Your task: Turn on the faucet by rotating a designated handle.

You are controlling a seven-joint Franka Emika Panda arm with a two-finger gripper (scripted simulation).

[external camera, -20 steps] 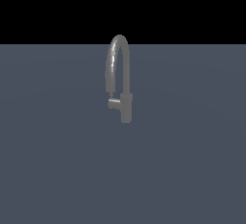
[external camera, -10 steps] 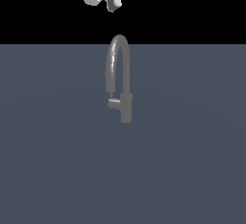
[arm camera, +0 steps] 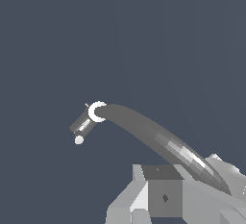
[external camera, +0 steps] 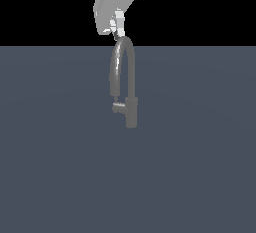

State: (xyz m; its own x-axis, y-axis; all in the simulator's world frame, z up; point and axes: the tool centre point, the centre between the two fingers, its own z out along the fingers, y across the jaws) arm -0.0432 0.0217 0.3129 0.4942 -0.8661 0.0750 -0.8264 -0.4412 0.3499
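At the centre of the flat slate-grey surface (external camera: 60, 167) stands the plain grey metal faucet (external camera: 131, 108), with its tall arched gooseneck spout rising from a short upright cylindrical post. From this post the short stubby grey cylinder handle (external camera: 119, 108) juts out toward 9 o'clock in the exterior view, and nothing touches it. The white and grey claw (external camera: 117, 29) hangs at 12 o'clock from the faucet, just above the top of the arch. If its jaws are open or closed, I cannot tell. The wrist view shows the spout's curve and the handle (arm camera: 82, 126) far below.
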